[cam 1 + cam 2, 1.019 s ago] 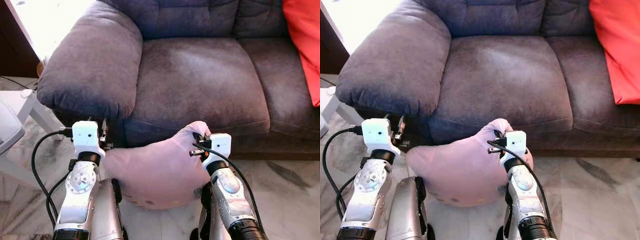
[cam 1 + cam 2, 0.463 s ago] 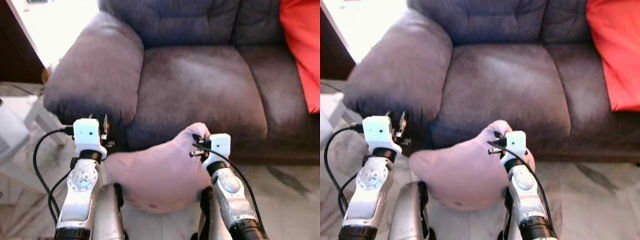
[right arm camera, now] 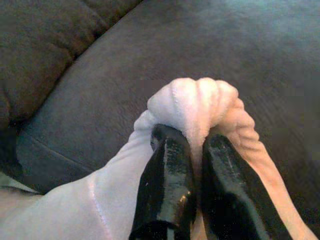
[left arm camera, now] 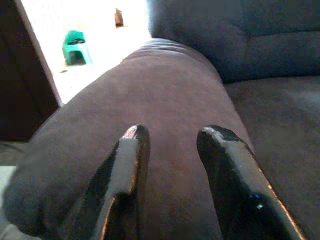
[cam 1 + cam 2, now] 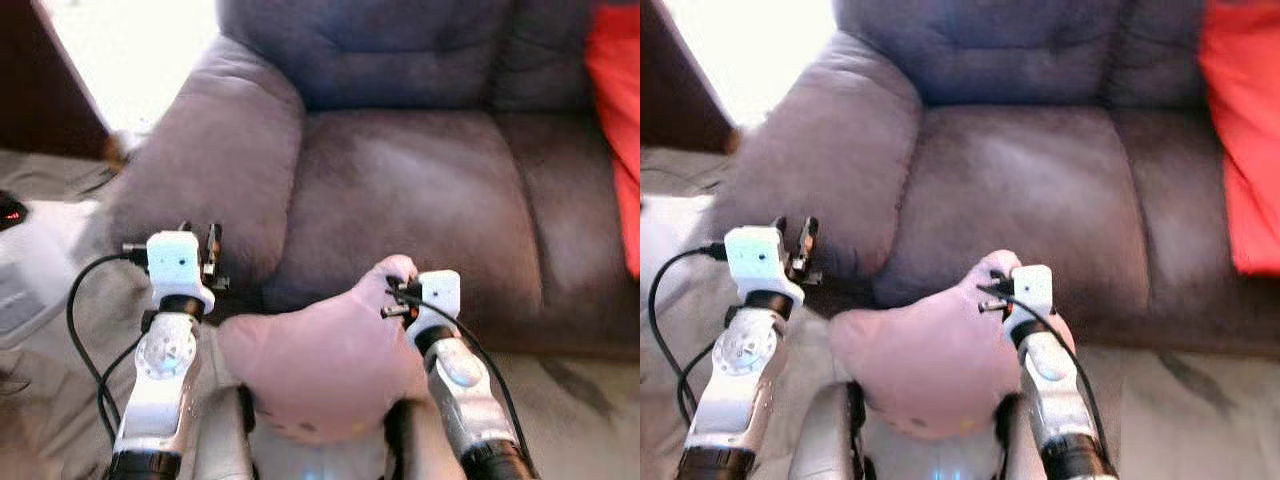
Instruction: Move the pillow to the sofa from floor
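Right wrist view: jaws pinch pillow (image 3: pixel 200 107) corner, fingertips buried.

**Pale pink against dark grey-purple**

Pale pink pillow (image 5: pixel 320 365), small dark marks low on its face. Dark grey-purple sofa (image 5: pixel 420 180). Bright red cushion (image 5: pixel 1245 150). Green stool (image 4: pixel 76 47). Silver arms, black fingers (image 3: pixel 167 185), white wrist housings.

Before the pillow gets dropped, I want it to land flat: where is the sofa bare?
The seat cushion next to the armrest is bare, just beyond the pink pillow pinched in the right gripper. The far right is taken by a red cushion. The left gripper hangs open over the armrest.
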You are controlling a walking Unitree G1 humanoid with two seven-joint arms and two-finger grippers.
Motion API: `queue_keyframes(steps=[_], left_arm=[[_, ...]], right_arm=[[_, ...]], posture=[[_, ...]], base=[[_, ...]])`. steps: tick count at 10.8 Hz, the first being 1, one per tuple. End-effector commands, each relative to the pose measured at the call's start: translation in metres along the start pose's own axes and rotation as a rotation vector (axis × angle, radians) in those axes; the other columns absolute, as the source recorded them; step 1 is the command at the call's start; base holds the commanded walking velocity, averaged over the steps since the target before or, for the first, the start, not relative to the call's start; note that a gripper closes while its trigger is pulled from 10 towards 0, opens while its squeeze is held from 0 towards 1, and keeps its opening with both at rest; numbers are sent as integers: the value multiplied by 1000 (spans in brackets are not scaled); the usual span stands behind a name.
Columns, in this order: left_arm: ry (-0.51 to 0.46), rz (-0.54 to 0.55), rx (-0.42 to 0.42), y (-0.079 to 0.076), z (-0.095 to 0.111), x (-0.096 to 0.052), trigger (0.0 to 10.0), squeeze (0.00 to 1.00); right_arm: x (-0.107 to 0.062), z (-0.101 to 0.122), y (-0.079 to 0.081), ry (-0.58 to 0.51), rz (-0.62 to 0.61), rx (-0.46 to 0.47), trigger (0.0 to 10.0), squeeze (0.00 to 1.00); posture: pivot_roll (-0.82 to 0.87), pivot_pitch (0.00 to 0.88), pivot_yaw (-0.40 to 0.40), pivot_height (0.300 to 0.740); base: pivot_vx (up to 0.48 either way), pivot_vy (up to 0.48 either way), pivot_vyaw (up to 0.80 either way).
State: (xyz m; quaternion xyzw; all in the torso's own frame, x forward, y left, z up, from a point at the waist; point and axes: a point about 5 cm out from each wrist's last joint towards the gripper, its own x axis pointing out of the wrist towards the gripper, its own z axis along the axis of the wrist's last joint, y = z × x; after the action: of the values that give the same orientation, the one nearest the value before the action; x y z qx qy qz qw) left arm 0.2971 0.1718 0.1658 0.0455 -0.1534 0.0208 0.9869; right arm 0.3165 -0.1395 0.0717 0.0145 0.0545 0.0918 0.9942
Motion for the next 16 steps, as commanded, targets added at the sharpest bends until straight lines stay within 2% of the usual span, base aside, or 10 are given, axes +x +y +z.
queue_keyframes(steps=[1,3,7,16], left_arm=[[-25,6,-6,1,6,1,10000,0],[-18,0,-23,0,5,1,10000,0],[-32,-5,-34,0,7,0,10000,0],[-26,5,-33,1,6,2,10000,0]], right_arm=[[12,89,6,-407,31,-36,10000,0],[14,82,12,-368,64,-30,10000,0],[15,83,12,-362,71,-20,10000,0],[21,90,13,-369,77,-29,10000,0]], posture=[[102,75,-40,660],[102,74,-40,669],[109,77,-42,669],[109,71,-46,669]], base=[[0,0,0],[0,0,0],[-445,0,0],[0,0,0]])
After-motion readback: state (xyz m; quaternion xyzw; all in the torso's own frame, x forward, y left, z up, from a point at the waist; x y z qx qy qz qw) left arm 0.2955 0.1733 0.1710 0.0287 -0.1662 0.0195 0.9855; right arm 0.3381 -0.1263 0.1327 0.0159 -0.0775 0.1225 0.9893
